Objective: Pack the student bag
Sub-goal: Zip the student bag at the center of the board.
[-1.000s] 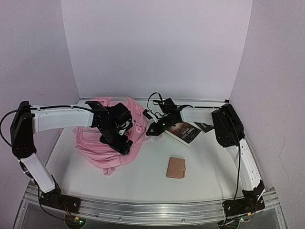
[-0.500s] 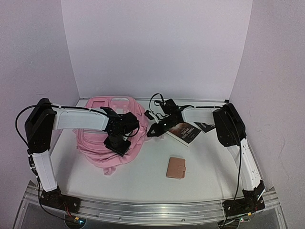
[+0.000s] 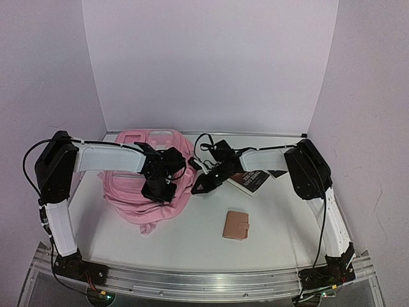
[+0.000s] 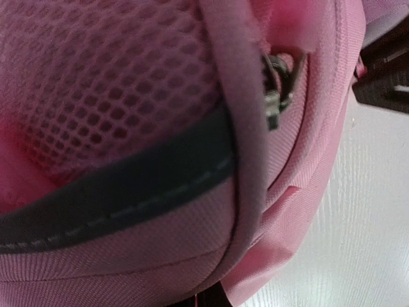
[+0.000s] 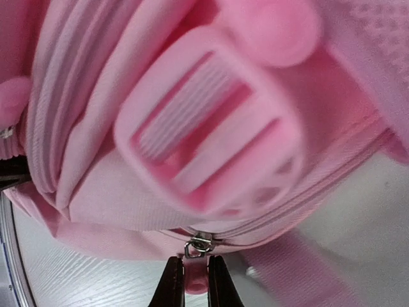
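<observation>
With the large soft pink fabric backpack (image 3: 124, 192) slumped at the tabletop's rear-left, the right gripper (image 3: 199, 187) pinching its small pink zip pull (image 5: 194, 281) and the left gripper (image 3: 156, 187) closed tight on its top, the bag may drag instead of unzipping if the left caught too little cloth.

My overhead camera sits high behind my bases, faces the far wall and takes in the whole table (image 3: 192, 240). Both wrist cameras sit close against the student bag (image 3: 131, 198). The left one fills with mesh (image 4: 108, 83), the right one with a buckle (image 5: 204, 128), my right pincer (image 5: 195, 284) at its bottom edge. All three views share the bag.
</observation>
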